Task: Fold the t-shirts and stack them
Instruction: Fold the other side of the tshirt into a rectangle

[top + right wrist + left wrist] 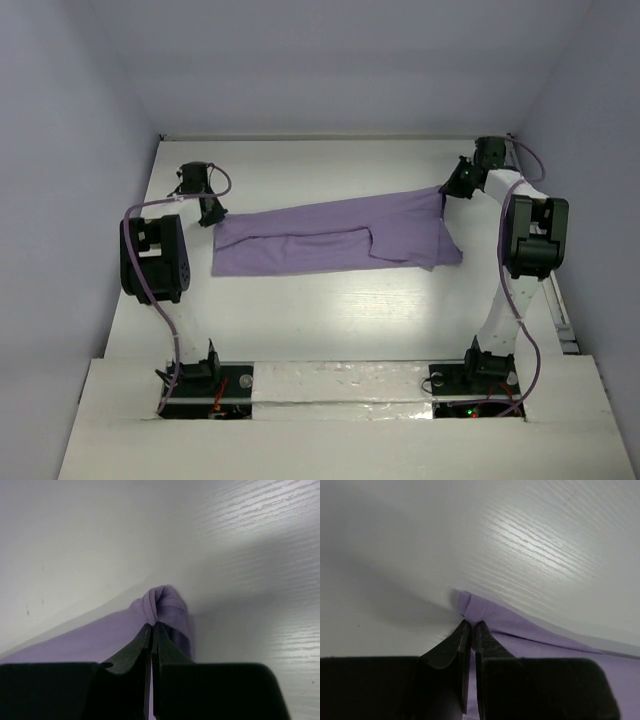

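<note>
The purple t-shirt [335, 243] is laid out as a long band across the middle of the white tabletop [330, 320], running from about 9 o'clock over to 2 o'clock in the top view, with the right end sitting a bit farther back than the left. There's a folded-over layer showing on its right half, with a step in the edge near the middle.

The left fingers [212, 216] are at the shirt's far-left corner, around 10 o'clock on the cloth. From the left wrist camera they're [466, 632] pressed together with a little pinch of purple fabric [487, 615] caught right at the tips, down against the tabletop.

The right fingers [452, 190] are on the far-right corner, roughly 2 o'clock. In the right wrist view they're [146, 632] clamped shut too, with a bunched-up knot of cloth [165, 605] poking out past the tips.

The shirt's near-right corner just lies flat on the tabletop.
</note>
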Controlling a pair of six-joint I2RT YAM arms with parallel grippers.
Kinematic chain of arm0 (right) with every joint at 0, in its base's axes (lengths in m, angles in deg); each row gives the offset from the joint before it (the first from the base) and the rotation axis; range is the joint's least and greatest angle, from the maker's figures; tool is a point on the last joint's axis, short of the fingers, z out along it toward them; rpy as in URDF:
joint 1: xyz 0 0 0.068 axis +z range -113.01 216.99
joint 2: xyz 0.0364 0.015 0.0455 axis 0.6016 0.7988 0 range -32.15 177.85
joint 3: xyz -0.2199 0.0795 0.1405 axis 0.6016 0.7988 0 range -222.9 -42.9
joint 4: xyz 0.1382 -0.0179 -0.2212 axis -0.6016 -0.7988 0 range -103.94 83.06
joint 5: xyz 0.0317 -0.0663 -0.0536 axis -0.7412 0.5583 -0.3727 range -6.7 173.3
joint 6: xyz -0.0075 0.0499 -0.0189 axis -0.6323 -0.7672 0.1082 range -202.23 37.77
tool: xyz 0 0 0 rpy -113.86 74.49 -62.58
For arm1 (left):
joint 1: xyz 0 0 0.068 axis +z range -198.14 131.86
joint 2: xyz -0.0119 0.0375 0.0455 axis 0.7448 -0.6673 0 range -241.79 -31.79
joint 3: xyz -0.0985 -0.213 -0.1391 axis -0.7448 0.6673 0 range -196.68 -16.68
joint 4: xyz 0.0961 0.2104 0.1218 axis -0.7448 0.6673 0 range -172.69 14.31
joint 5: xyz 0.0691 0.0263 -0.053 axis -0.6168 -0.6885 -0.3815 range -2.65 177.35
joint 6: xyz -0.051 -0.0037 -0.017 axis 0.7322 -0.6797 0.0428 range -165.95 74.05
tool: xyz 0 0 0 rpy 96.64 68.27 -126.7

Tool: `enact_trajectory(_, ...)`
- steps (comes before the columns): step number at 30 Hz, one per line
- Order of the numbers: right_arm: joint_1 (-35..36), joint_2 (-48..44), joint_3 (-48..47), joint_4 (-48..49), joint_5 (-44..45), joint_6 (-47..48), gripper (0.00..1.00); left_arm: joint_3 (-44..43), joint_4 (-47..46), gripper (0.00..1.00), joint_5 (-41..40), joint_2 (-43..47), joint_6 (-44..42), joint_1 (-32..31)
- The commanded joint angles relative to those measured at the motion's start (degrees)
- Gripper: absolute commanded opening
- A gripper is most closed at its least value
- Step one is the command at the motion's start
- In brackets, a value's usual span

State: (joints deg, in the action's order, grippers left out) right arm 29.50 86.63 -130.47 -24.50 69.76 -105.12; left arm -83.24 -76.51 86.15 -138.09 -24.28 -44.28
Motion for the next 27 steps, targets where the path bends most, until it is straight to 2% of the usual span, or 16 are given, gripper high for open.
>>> enact_trajectory(1,-0.86,1.36,-4.44,-1.16,3.08,1.89,0.0,-2.95,-0.9,0.0,-3.03,-1.1,0.03,0.71)
enact_trajectory(3,-0.86,1.71,-5.06,-0.55,2.73,1.54,0.0,-4.01,-1.6,0.0,-2.42,-2.15,0.48,0.71)
enact_trajectory(6,-0.86,2.07,-7.43,-0.89,0.8,0.75,0.12,-5.15,-1.96,0.04,-1.01,-2.86,1.18,0.71)
enact_trajectory(7,-0.86,2.07,-8.14,-2.03,0.19,0.49,0.22,-5.33,-1.87,0.11,-0.83,-2.77,1.35,0.71)
enact_trajectory(8,-0.86,1.2,-8.75,-2.65,0.18,0.4,0.27,-5.5,-1.69,0.26,-0.74,-2.51,1.36,0.71)
enact_trajectory(10,-0.86,-0.82,-9.2,-3.53,0.27,-0.22,0.44,-5.68,-1.17,0.39,-1.44,-0.93,1.44,0.71)
enact_trajectory(11,-0.86,-3.53,-8.68,-3.97,0.18,-0.48,0.48,-5.85,-0.47,0.54,-1.79,0.03,1.44,0.71)
enact_trajectory(13,-0.86,-6.97,-5.01,-3.88,-0.52,-1.97,0.57,-5.94,0.33,0.64,-3.46,3.36,1.44,0.71)
enact_trajectory(15,-0.86,-13.53,-0.52,-2.31,-1.05,-3.03,0.57,-5.68,1.64,0.73,-4.87,6.09,1.62,0.71)
enact_trajectory(16,-0.86,-15.93,5.25,-1.52,-0.79,-4.51,0.5,-5.25,1.73,0.74,-5.13,9.15,1.97,0.71)
enact_trajectory(18,-0.08,-22.32,11.78,1.47,-3.41,-5.93,0.23,-2.44,1.12,0.74,-4.35,14.16,2.67,-0.51)
enact_trajectory(19,0.45,-24.11,17.81,2.44,-4.21,-7.41,0.01,-1.3,0.69,0.73,-4.0,15.58,3.46,-1.47)
enact_trajectory(22,4.57,-27.72,24.62,4.64,-7.99,-9.09,0.0,2.92,-1.25,0.66,-2.24,17.62,4.17,-7.62)
enact_trajectory(23,5.72,-28.07,28.47,5.6,-7.82,-9.53,0.0,4.41,-2.04,0.59,-1.8,17.27,5.21,-10.68)
enact_trajectory(25,7.05,-28.17,32.09,7.18,-8.08,-11.37,0.0,5.91,-3.71,0.54,0.66,15.96,6.45,-12.46)
enact_trajectory(27,7.05,-27.29,35.61,8.25,-9.31,-12.34,0.0,8.02,-5.82,0.39,4.41,14.12,8.64,-12.47)
